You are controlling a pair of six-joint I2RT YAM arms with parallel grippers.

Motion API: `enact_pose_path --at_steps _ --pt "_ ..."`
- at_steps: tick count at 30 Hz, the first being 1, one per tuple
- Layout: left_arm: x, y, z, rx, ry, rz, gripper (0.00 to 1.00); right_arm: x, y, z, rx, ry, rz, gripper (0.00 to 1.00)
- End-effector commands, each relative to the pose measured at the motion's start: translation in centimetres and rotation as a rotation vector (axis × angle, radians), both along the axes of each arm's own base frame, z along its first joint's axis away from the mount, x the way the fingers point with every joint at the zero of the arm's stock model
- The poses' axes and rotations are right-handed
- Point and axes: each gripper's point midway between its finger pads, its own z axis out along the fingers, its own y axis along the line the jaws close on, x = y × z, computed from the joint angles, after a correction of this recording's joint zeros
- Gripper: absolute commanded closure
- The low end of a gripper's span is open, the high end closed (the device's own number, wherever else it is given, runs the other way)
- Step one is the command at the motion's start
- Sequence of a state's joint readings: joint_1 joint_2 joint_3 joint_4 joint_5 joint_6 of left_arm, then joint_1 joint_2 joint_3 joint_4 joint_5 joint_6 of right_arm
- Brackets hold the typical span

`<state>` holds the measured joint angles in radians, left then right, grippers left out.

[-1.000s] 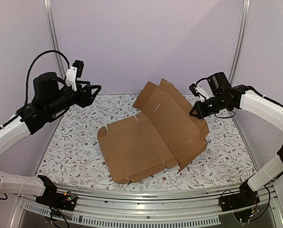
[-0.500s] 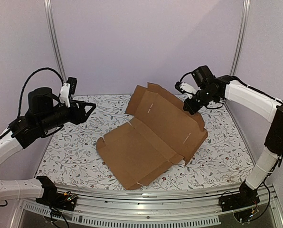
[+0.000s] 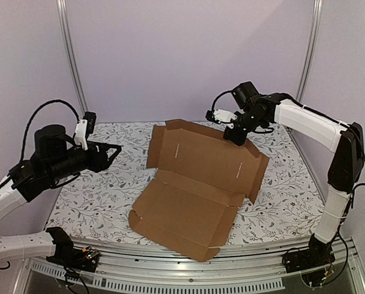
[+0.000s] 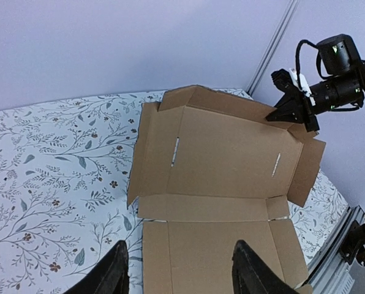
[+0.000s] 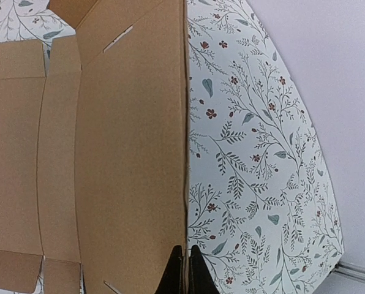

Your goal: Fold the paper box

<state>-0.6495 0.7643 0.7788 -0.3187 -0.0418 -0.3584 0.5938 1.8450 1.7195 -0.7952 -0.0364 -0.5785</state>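
Top view first: the plain brown corrugated cardboard paper box lies skewed across the middle of the white, leaf-and-flower-printed bench. Its front panel is flat and reaches the near edge. The rear panel is tipped up toward the far edge along a crease running from far-left to near-right. The right gripper is at that raised panel's top edge, by its right corner, with the arm reaching in from the bench's right side, elbow high and wrist angled down. The left gripper hangs above the bench's left side with its forearm roughly level, pointing at the box's left side flap but apart from it. Over to the left wrist view: the left gripper has its jaws released, two dark fingers spread wide. The paper box is straight ahead, its raised panel facing us with both slits showing, and the right gripper is perched on its far corner. Now the right wrist view: the right gripper has its jaws clenched on the panel's thin top edge, which runs straight away from the tips, with cardboard on one side and printed bench on the other. With the right arm busy propping the panel, the left arm looks nearer to that left flap and looks set to take it.
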Motion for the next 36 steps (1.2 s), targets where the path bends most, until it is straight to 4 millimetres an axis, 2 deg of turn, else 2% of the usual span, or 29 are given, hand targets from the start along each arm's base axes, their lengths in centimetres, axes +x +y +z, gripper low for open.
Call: enact_pose_path --at_steps 1,4,8,13,15,19,26,31,36 --pt "-0.5 -1.8 -1.8 -0.033 0.066 -0.070 0.44 0.9 1.6 1.5 0.000 -0.067 0.111 1.00" --pt "-0.5 -3.5 -2.1 -0.068 0.092 -0.126 0.44 0.3 2.7 2.1 0.030 -0.072 0.179 1.00" --pt "-0.3 -5.2 -1.4 -0.114 0.088 -0.180 0.43 -1.0 3.8 3.4 0.062 -0.089 0.260 1.00" --pt "0.7 -7.1 -0.4 -0.126 0.081 -0.217 0.44 -4.0 5.3 3.7 0.056 -0.092 0.360 1.00" --pt "1.2 -7.4 0.3 -0.123 0.071 -0.211 0.44 -5.1 5.7 4.1 0.047 -0.110 0.390 1.00" --pt "2.6 -6.8 2.1 -0.123 0.036 -0.137 0.47 -6.8 6.3 4.1 0.038 -0.147 0.415 1.00" --pt "4.3 -5.7 4.9 -0.085 0.012 -0.035 0.67 -8.7 6.8 5.5 0.044 -0.232 0.431 1.00" --pt "5.0 -5.5 4.3 -0.022 0.047 -0.007 0.99 -9.6 6.8 5.8 0.049 -0.260 0.428 1.00" --pt "5.0 -5.7 2.7 0.016 0.117 -0.013 1.00 -9.9 6.5 6.1 0.057 -0.287 0.408 1.00"
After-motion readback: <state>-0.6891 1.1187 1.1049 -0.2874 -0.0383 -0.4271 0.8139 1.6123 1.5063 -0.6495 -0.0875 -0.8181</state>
